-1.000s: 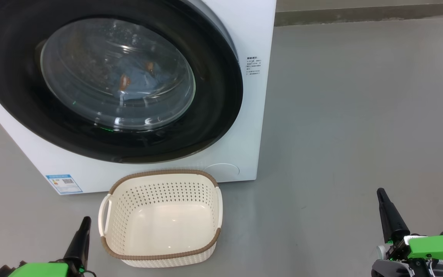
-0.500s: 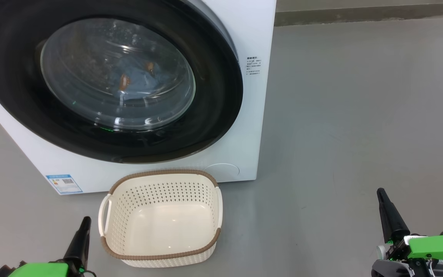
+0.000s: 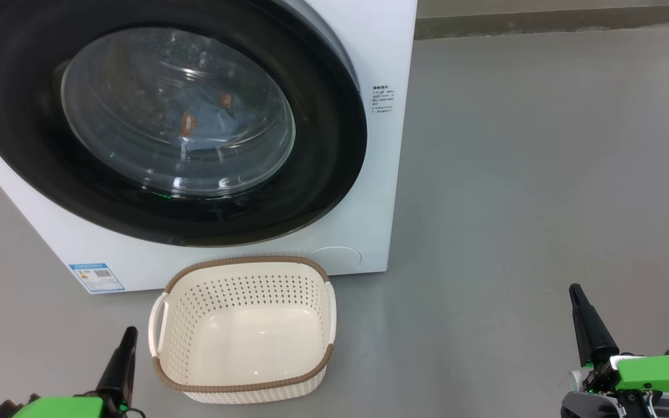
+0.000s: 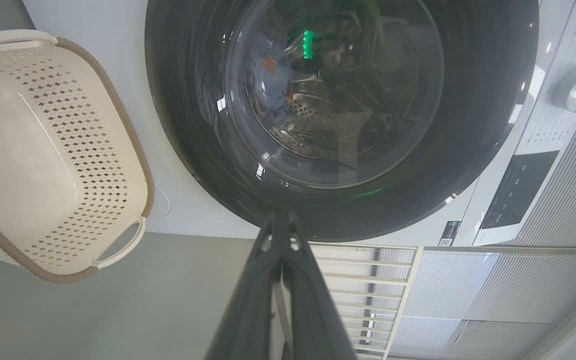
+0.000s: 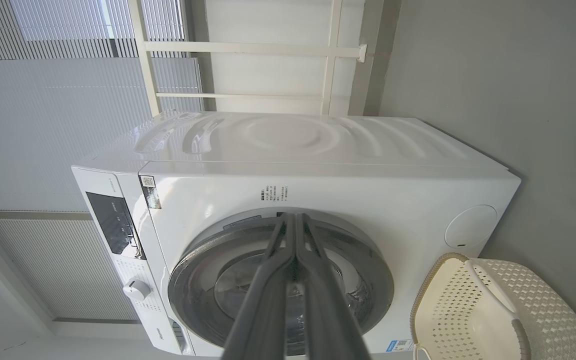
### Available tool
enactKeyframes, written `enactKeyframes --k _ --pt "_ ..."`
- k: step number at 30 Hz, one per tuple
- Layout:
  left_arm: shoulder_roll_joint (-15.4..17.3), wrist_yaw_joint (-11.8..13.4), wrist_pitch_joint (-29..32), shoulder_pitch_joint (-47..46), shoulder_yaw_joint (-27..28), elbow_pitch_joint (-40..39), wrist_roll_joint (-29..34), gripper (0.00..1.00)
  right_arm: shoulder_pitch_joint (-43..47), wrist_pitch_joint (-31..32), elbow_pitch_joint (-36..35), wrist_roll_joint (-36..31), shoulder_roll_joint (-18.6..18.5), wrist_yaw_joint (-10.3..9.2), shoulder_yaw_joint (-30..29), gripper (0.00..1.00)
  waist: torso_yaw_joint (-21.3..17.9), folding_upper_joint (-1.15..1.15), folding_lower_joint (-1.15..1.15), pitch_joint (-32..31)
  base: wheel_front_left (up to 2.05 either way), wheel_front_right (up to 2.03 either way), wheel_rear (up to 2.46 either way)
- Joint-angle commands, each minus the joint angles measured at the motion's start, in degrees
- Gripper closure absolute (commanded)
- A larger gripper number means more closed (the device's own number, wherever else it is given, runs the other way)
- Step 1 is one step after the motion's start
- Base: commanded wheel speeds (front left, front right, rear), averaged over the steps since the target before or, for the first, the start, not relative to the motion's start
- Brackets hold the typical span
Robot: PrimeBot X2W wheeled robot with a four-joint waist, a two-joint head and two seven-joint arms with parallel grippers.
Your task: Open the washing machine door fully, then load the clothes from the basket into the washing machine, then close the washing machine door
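The white washing machine [image 3: 381, 191] fills the upper left of the head view, its round black-framed door [image 3: 323, 174] lying flat against the front. Behind the glass bowl, light-blue clothes [image 3: 212, 119] with orange-red patches lie in the drum; the left wrist view shows the clothes [image 4: 270, 90] too. The cream basket [image 3: 244, 331] with a brown rim stands on the floor just before the machine, with nothing in it. My left gripper [image 3: 128, 334] rests shut at the lower left beside the basket. At the lower right my right gripper [image 3: 574, 289] is shut too, well away from the machine.
Grey floor [image 3: 543, 174] spreads to the right of the machine. A small blue label sticker [image 3: 96, 277] sits at the machine's lower front corner. A control panel and knob [image 4: 575, 90] show in the left wrist view, with white slatted wall panels [image 4: 493, 300] behind the machine.
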Motion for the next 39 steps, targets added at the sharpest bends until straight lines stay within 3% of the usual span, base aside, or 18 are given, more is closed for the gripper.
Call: enactKeyframes --k 1,39 --pt "0.68 -0.15 0.38 -2.35 2.06 -1.59 -0.38 1.0 -0.35 0.44 -1.75 0.24 -0.17 0.09 1.28 1.0 0.0 0.0 0.0 0.0 0.0 0.0 0.0" --pt "0.67 -0.15 0.4 -2.35 2.08 -1.59 -0.36 1.0 -0.35 0.43 -1.75 0.24 -0.17 0.09 1.28 1.0 0.0 0.0 0.0 0.0 0.0 0.0 0.0"
